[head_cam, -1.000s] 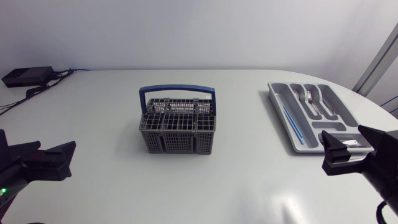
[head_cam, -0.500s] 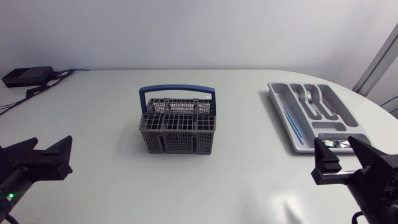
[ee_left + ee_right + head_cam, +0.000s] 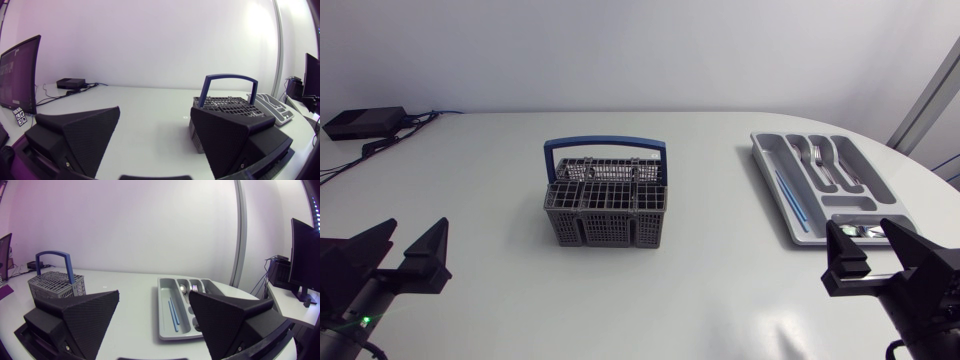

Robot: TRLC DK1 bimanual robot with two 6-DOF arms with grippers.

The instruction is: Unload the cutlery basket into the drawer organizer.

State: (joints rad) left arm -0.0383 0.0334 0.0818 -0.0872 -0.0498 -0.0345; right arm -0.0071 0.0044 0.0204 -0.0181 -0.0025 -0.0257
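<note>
Your cutlery basket (image 3: 606, 205) stands mid-table, well left of the drawer organizer (image 3: 765, 160) at the far right, which already holds forks (image 3: 817, 160) and two blue sticks (image 3: 790, 195). No cutlery shows in the basket, so unloading looks finished or nearly so. Your left gripper (image 3: 405, 252) and right gripper (image 3: 878, 258) gape wide near you, holding nothing.
</note>
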